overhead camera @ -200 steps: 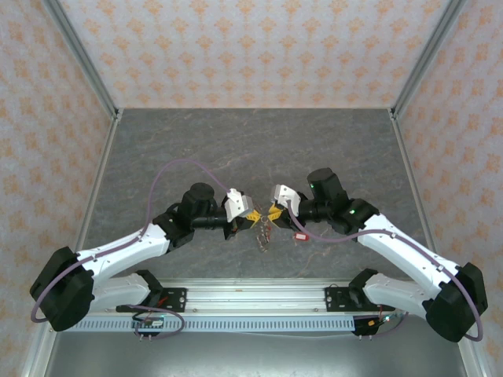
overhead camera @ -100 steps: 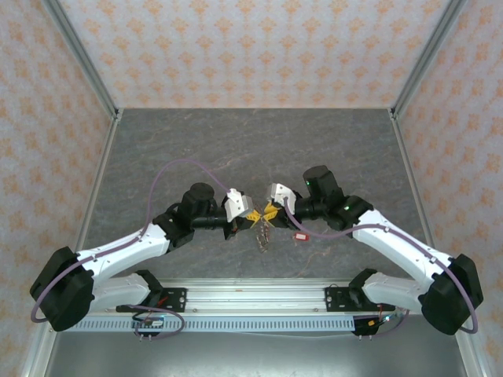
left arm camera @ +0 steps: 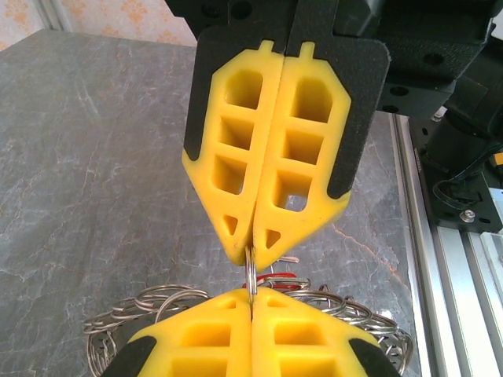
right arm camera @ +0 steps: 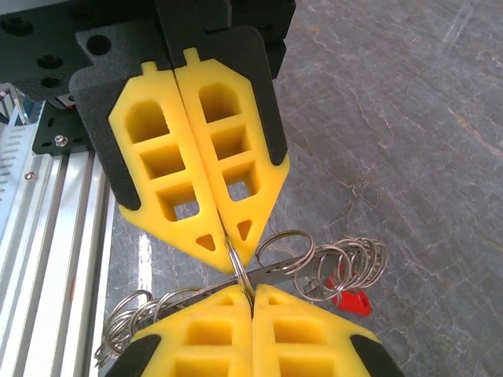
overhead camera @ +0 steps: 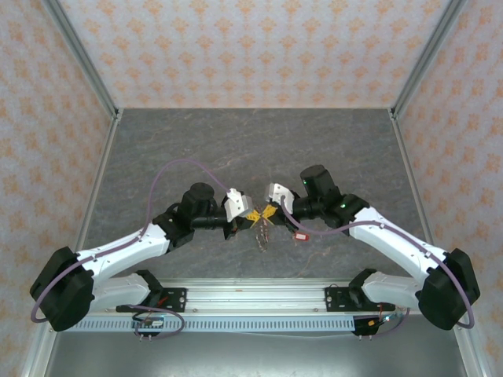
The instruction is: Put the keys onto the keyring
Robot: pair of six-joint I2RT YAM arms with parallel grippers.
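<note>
I find left tool (left arm camera: 251,294) and right tool (right arm camera: 251,292) tip to tip, both clamped on the keyring (right arm camera: 354,263) (red tag (right arm camera: 350,300) near its loops) above the table (left arm camera: 94,157).

The left arm (overhead camera: 126,247) and the right arm (overhead camera: 393,239) have smooth white shells and round black joints. A thin purple cable (overhead camera: 169,169) runs along each one. The left gripper (overhead camera: 250,214) and the right gripper (overhead camera: 269,210) have bright yellow plastic fingers (left arm camera: 318,67) with square holes and black backs.
</note>
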